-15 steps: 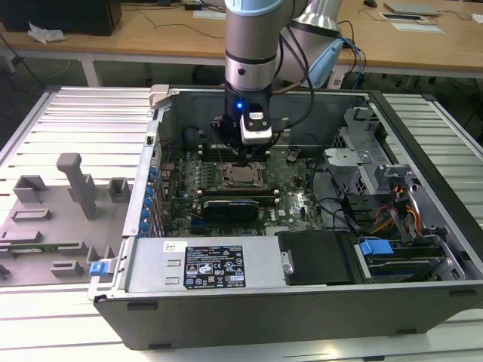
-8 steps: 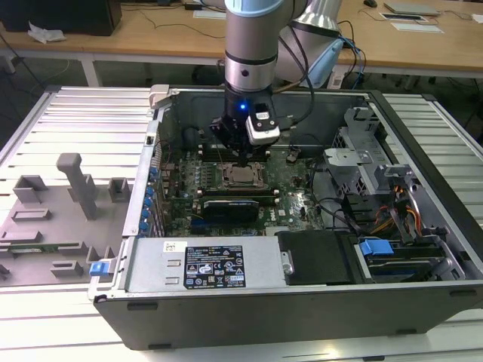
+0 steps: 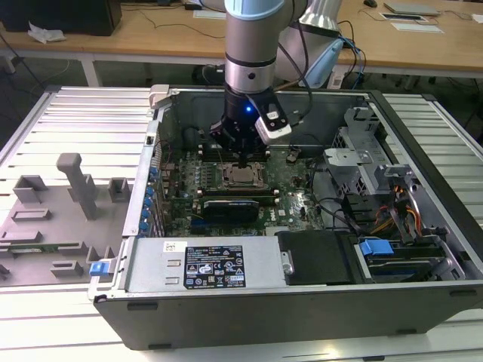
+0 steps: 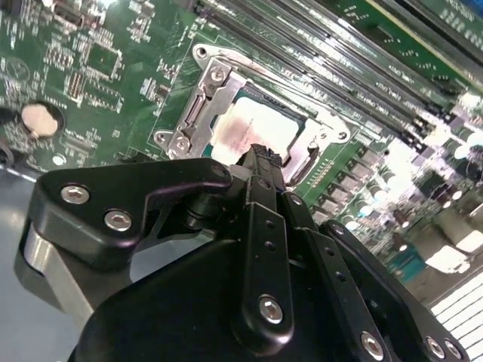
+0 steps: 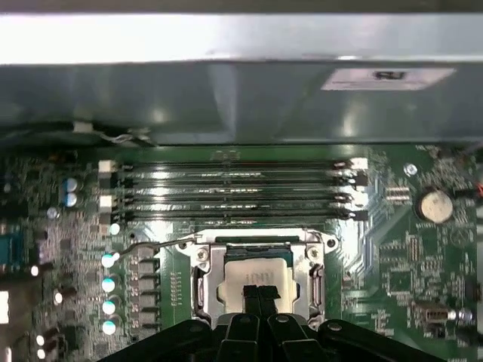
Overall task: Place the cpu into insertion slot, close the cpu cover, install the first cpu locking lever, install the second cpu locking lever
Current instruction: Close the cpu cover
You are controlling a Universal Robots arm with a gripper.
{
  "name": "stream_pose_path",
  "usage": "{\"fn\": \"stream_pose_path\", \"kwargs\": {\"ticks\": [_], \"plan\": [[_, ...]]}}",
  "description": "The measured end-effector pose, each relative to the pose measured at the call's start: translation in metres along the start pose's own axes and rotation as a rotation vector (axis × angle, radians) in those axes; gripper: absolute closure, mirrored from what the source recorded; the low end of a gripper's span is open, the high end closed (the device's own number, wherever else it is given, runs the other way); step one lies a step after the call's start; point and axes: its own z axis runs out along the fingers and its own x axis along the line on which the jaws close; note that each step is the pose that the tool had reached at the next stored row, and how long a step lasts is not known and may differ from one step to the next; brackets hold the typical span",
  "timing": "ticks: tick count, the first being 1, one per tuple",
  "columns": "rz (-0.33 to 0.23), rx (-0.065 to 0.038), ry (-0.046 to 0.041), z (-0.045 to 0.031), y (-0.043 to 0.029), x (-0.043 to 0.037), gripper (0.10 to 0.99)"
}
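You have a pale, slatted metal surface [image 3: 83,113] under everything, with its ribs running across from the exterior view's left to its right. An open computer case [image 3: 226,320] lies flat on it, open side up, taking the middle and the exterior view's right. Just beside the case, on the exterior view's left, a flat grey fixture plate [image 3: 38,234] rests on the slats. It carries several grey blocks and one taller T-topped post [image 3: 75,181]. Bare slats show behind the plate.
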Motion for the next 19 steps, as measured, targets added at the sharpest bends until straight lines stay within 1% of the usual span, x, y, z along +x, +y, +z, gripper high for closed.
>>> {"fn": "stream_pose_path", "kwargs": {"ticks": [3,4,6,8,9,10,14,19], "plan": [[-0.005,-0.004,0.0,0.0002,-0.0039,0.0003,0.98],[-0.006,-0.008,0.0,0.0002,-0.0063,0.0004,0.98],[-0.008,-0.017,0.0001,0.0002,-0.0088,0.0007,0.98],[-0.011,-0.035,-0.0001,0.0003,-0.0106,0.001,0.98],[-0.014,-0.046,-0.0002,0.0003,-0.0118,0.0011,0.98],[-0.016,-0.05,-0.0002,0.0006,-0.0126,0.0012,0.98],[-0.017,-0.05,0.0,0.0017,-0.0153,0.0017,0.98],[-0.019,-0.05,0.0001,0.0018,-0.0154,0.0019,0.98]]}}
